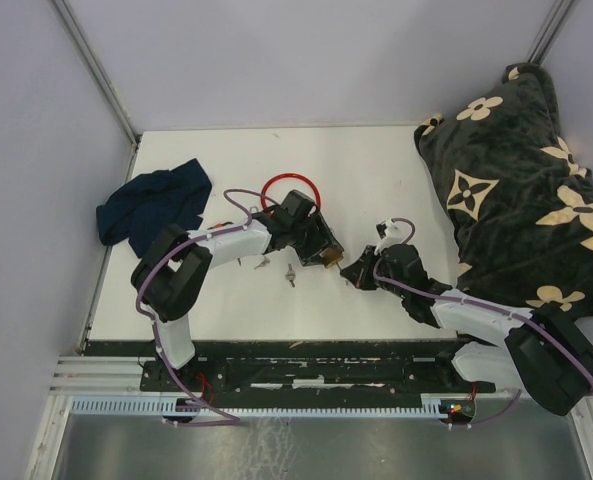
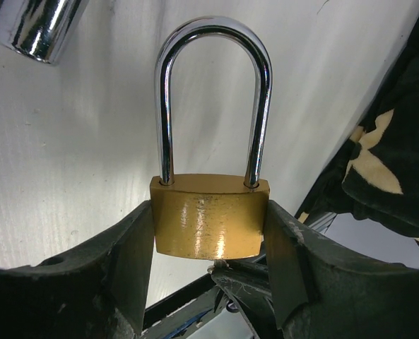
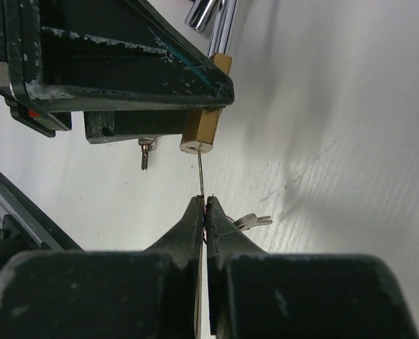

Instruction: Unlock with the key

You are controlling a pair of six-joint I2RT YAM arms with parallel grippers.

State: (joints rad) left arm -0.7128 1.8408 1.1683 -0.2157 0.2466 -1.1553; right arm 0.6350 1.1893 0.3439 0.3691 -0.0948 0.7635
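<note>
My left gripper [image 1: 321, 250] is shut on a brass padlock [image 2: 210, 215], its fingers [image 2: 131, 268] clamping the body's two sides. The chrome shackle [image 2: 213, 42] points away, both legs seated in the body. My right gripper [image 3: 205, 206] is shut on a key. The key's thin blade [image 3: 201, 175] runs from the fingertips up into the padlock's underside [image 3: 198, 145]. In the top view the right gripper [image 1: 359, 272] meets the padlock [image 1: 329, 257] mid-table. The key's head is hidden between the fingers.
Loose keys [image 1: 290, 276] lie on the white table [image 1: 376, 170] near the left arm [image 1: 263, 263]; one shows beside the right fingers [image 3: 253, 222]. A red ring [image 1: 291, 190] lies behind the left gripper, a blue cloth [image 1: 156, 205] at left, a dark flower-patterned blanket [image 1: 526, 180] at right.
</note>
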